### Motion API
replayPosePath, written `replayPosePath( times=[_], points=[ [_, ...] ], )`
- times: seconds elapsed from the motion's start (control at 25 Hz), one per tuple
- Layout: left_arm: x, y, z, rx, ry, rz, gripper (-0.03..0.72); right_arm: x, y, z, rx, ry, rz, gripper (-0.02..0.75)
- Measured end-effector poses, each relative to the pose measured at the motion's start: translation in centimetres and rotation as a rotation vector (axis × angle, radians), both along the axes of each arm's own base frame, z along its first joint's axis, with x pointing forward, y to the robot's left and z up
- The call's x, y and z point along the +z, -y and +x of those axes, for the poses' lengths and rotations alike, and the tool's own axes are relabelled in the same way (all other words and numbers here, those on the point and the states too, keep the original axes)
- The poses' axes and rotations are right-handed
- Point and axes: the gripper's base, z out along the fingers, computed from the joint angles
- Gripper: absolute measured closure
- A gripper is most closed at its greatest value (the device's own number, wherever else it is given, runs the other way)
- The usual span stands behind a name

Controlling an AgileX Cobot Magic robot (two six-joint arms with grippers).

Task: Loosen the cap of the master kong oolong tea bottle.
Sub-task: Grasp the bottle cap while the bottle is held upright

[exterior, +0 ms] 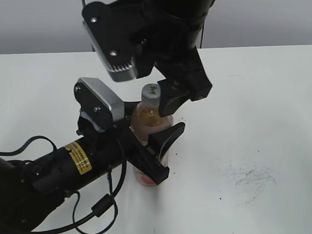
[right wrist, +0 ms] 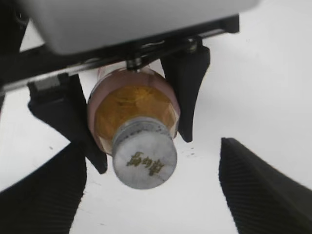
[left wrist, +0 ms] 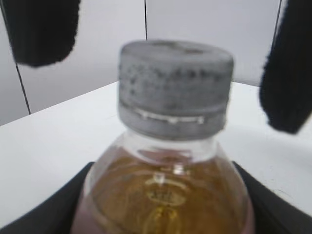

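Observation:
The master kong oolong tea bottle (exterior: 146, 122) stands upright in the middle of the white table, with amber tea and a pink label low down. Its grey-white ribbed cap (exterior: 151, 92) is on the neck and has a dark mark on top (right wrist: 145, 155). My left gripper (exterior: 158, 152) is shut on the bottle's body; its black jaws flank the bottle (left wrist: 165, 195) in the left wrist view. My right gripper (right wrist: 151, 192) is open above. Its fingers stand on either side of the cap (left wrist: 175, 87), apart from it. In the exterior view the right gripper (exterior: 164, 92) is at cap height.
The white table (exterior: 259, 107) has a patch of grey scuff marks (exterior: 249, 177) at the front right. The left arm's black cable (exterior: 95, 207) loops over the table at the front left. A grey wall stands behind.

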Motion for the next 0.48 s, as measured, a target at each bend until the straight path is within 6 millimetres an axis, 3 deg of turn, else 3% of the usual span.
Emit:
replayPosePath(
  times=[0.12,0.32,0.48],
  points=[
    [0.0,0.0,0.0,0.0,0.0,0.0,0.241,0.0,0.0,0.0,-0.301,-0.077,0.044,0.099],
    [0.0,0.0,0.0,0.0,0.0,0.0,0.241,0.0,0.01,0.01,-0.78,-0.198,0.113,0.223],
    [0.0,0.0,0.0,0.0,0.0,0.0,0.241,0.0,0.01,0.01,-1.075,-0.273,0.156,0.253]
  ],
)
